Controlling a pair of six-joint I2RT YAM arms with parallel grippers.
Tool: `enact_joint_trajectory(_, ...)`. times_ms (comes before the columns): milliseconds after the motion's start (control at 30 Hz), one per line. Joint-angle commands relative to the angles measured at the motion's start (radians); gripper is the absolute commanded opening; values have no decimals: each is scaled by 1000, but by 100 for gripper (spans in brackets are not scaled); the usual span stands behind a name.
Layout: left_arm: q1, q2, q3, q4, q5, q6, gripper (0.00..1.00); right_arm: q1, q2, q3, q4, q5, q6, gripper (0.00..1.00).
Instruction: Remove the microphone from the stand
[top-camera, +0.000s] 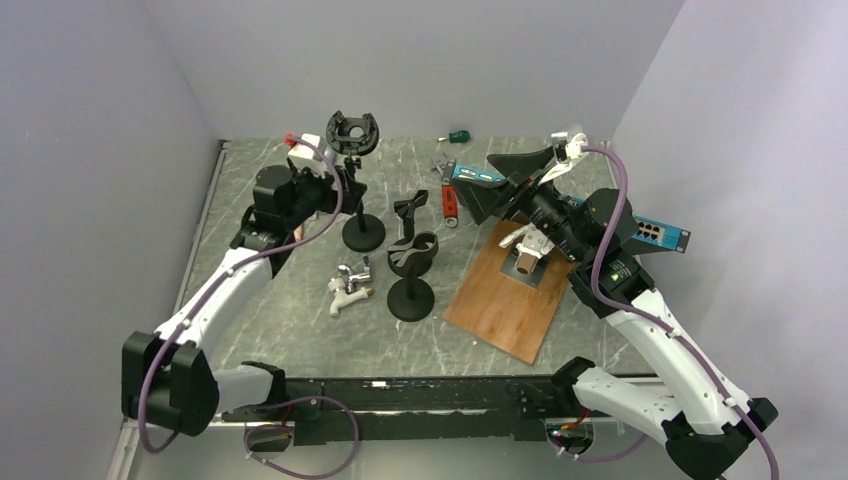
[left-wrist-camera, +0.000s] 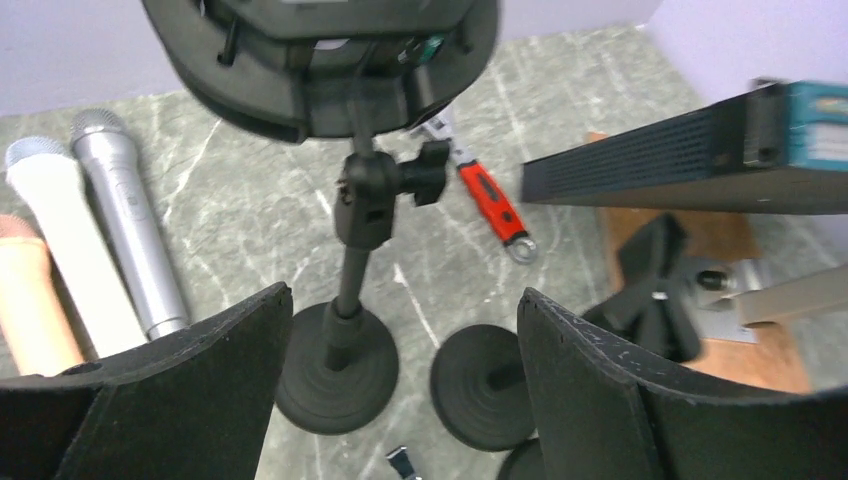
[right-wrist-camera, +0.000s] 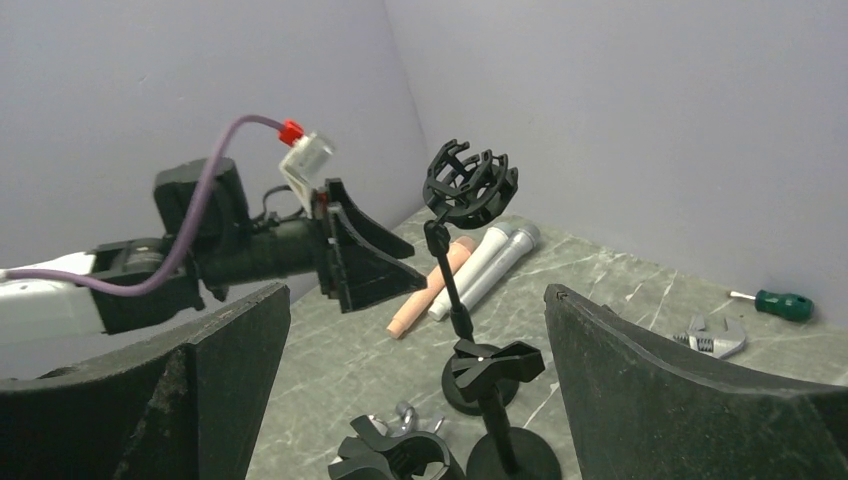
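L gripper (left-wrist-camera: 402, 310) jaws wide open, hold nothing — stand (left-wrist-camera: 352, 250) pole just ahead. R gripper (right-wrist-camera: 415, 300) jaws open too, empty. Silver mic (left-wrist-camera: 118, 225), white mic (left-wrist-camera: 55, 240), peach mic (left-wrist-camera: 25, 300) lie flat on table (left-wrist-camera: 240, 200) — side by side, beside stand.

Table (top-camera: 330, 340): grey marble-look stone w/ pale veins, smooth, low sheen.
Board (top-camera: 505, 300), right: brown wood grain, satin.
Stand (left-wrist-camera: 335, 370): blk, matt, smooth base.
Silver mic (left-wrist-camera: 125, 220): brushed-metal look, mesh head.
White mic (left-wrist-camera: 65, 250): smooth plastic.
Tap (top-camera: 350, 280): shiny chrome.
Left gripper fingers (left-wrist-camera: 650, 400): matt blk plastic, scuffed.
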Motion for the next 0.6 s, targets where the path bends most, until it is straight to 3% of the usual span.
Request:
enact_joint_trajectory(0,40,-87,105,-161,133,-61,85,-1,-9,10,54,0,-12,100)
enact_joint_trajectory(133,196,-75,131,-101,420,-279,82,-1,-11,6,58,10,-21,100)
enact_joint_trajectory(267,308,-6,109,197,647,-565,83,-1,-9,-2,68,9,-18,100)
enact_joint_trajectory(400,318,73,118,400,711,-698,82,-1,-13,-7,68,11,-17,100)
enact_joint_trajectory(567,319,143,147,441,687,-736,76,-1,-20,-7,63,20,-21,100)
